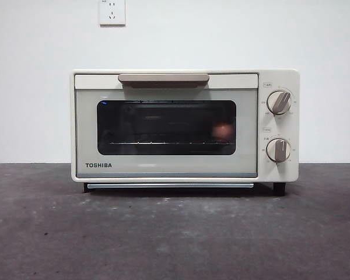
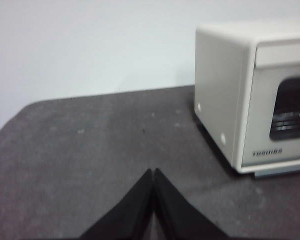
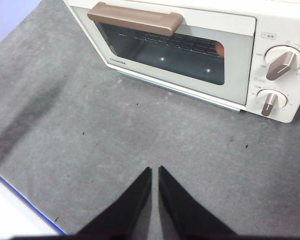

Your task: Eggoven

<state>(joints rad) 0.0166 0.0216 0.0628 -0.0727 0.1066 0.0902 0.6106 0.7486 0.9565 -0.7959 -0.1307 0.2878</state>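
Note:
The cream TOSHIBA oven [image 1: 169, 169] stands in the middle of the grey table with its door closed and its tan handle [image 1: 163, 79] along the top. Through the dark glass a reddish-brown egg [image 1: 223, 130] rests on the rack at the right end. The right wrist view shows a sliver of the egg [image 3: 219, 48] behind the window of the oven [image 3: 270, 17]. My right gripper [image 3: 155, 169] hovers over the table in front of the door, shut and empty. My left gripper [image 2: 153, 170] is shut and empty, off the left side of the oven [image 2: 217, 90].
Two knobs [image 1: 278, 102] [image 1: 277, 150] sit on the oven's right panel. A wall socket [image 1: 112, 11] is on the white wall behind. The grey mat [image 3: 90, 130] ends at a blue-lined edge [image 3: 20, 197] near the right gripper.

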